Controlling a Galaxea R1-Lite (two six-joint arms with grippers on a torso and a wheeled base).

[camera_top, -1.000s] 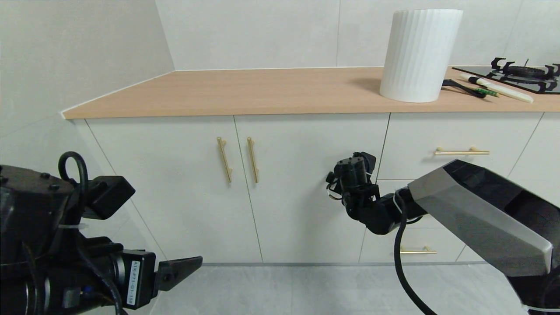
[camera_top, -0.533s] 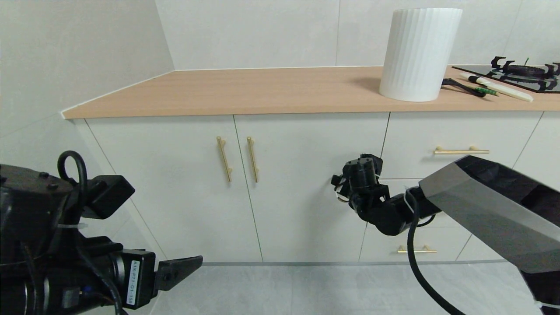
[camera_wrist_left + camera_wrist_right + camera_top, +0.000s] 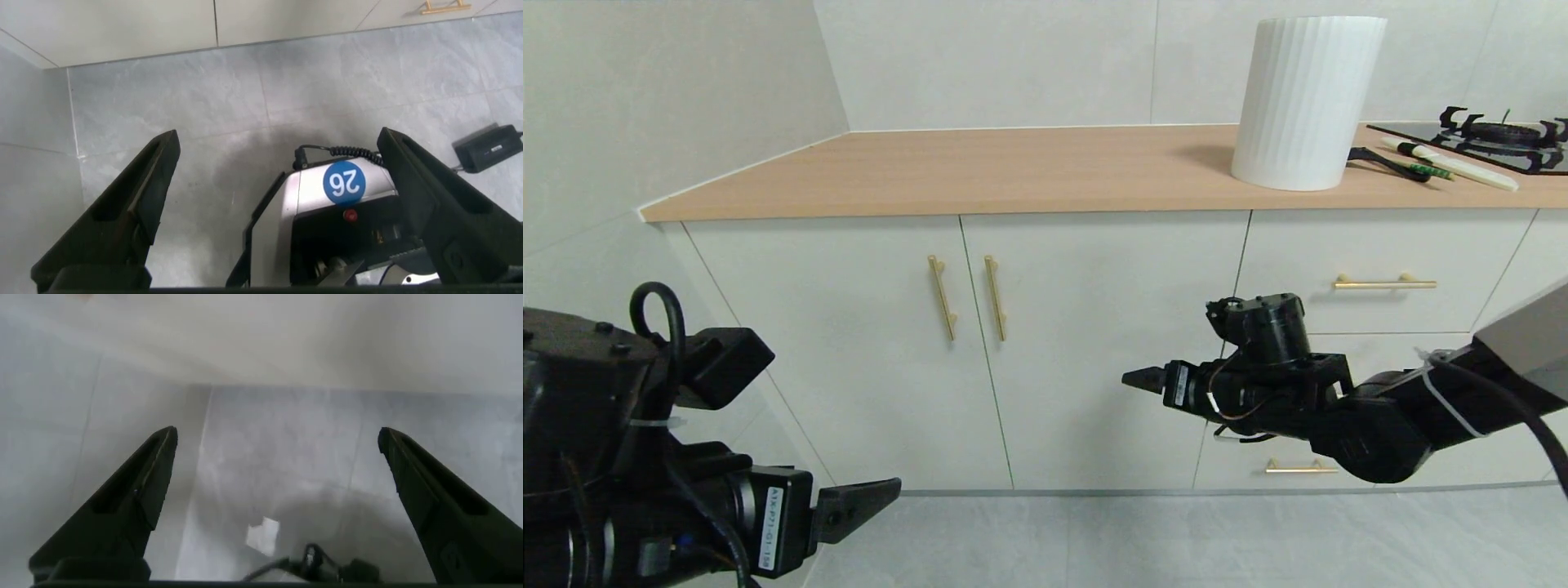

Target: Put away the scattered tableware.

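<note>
Tableware (image 3: 1429,163): on the bench (image 3: 980,171), far right, between the white ribbed holder (image 3: 1307,102) and the hob (image 3: 1503,135).
Right tool (image 3: 1143,380): spread, empty, low before the cabinet doors (image 3: 1094,343).
Left tool (image 3: 874,492): spread, empty, lower.
Handling: you raise the right tool above the bench edge first, then skirt the holder.
</note>
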